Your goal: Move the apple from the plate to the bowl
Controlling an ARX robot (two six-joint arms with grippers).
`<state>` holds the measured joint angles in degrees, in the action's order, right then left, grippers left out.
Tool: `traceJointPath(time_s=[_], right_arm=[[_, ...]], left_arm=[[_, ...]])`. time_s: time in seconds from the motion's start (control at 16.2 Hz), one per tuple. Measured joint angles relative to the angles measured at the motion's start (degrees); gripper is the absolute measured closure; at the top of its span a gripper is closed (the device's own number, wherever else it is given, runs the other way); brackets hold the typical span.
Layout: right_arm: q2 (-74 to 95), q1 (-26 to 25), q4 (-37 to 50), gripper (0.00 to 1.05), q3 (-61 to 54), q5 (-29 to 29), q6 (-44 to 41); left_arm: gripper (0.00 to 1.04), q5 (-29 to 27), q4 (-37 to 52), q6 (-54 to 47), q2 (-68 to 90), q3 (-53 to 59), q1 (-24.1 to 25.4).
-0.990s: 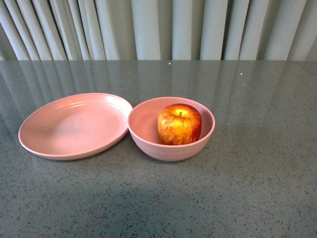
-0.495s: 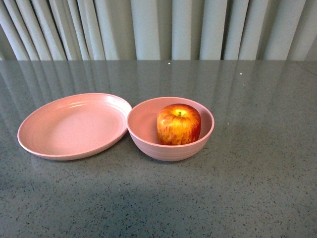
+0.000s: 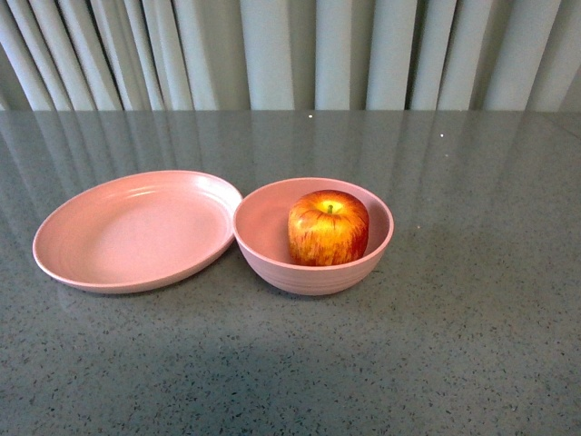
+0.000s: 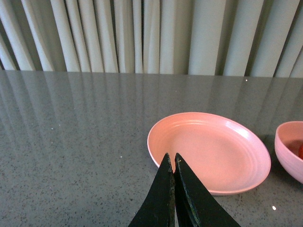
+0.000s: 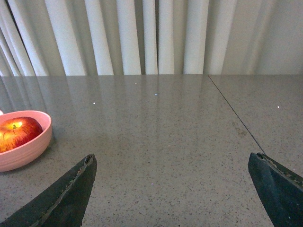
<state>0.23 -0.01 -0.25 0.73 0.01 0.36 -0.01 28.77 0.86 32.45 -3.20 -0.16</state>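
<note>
The apple (image 3: 328,227) sits inside the bowl (image 3: 313,269), off left of the wide-open right gripper (image 5: 173,189), while the left gripper (image 4: 173,163) is pinched closed near the bare plate (image 3: 136,229).

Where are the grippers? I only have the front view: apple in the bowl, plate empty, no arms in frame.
Observer: The left gripper is shut, its fingers pressed together with nothing between them, in the left wrist view.
Operator: What is it pointing at?
Observer: The plate; its tips overlap the plate's near rim in that picture, and the plate is bare.
Operator: And the right one?
Observer: The right gripper is open wide and holds nothing; only grey table shows between its fingers.
Operator: Is it near the fruit?
Observer: No. In the right wrist view the apple sits in the bowl off at the picture's edge, apart from both fingers.
</note>
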Motion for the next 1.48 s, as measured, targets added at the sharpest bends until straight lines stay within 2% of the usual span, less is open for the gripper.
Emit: traceJointPath(time_s=[0.12, 0.19, 0.62, 1.11, 1.18, 1.48], right_arm=[[0.0, 0.0, -0.02, 0.07, 0.0, 0.0, -0.02], [0.0, 0.0, 0.0, 0.07, 0.0, 0.02, 0.0], [0.0, 0.0, -0.02, 0.07, 0.0, 0.0, -0.02], [0.0, 0.0, 0.0, 0.07, 0.0, 0.0, -0.02], [0.0, 0.0, -0.02, 0.07, 0.0, 0.02, 0.0], [0.0, 0.0, -0.02, 0.07, 0.0, 0.0, -0.02]], left_arm=[[1.03, 0.0, -2.32, -0.02, -3.54, 0.92, 0.0], [1.03, 0.02, -0.15, -0.02, -3.96, 2.36, 0.0], [1.03, 0.0, -11.74, -0.04, -15.37, 2.38, 0.0], [1.03, 0.02, -20.13, -0.04, -23.3, 2.38, 0.0], [1.03, 0.11, -29.07, -0.07, -29.4, 2.36, 0.0], [1.03, 0.04, -29.05, -0.09, -32.04, 2.36, 0.0]])
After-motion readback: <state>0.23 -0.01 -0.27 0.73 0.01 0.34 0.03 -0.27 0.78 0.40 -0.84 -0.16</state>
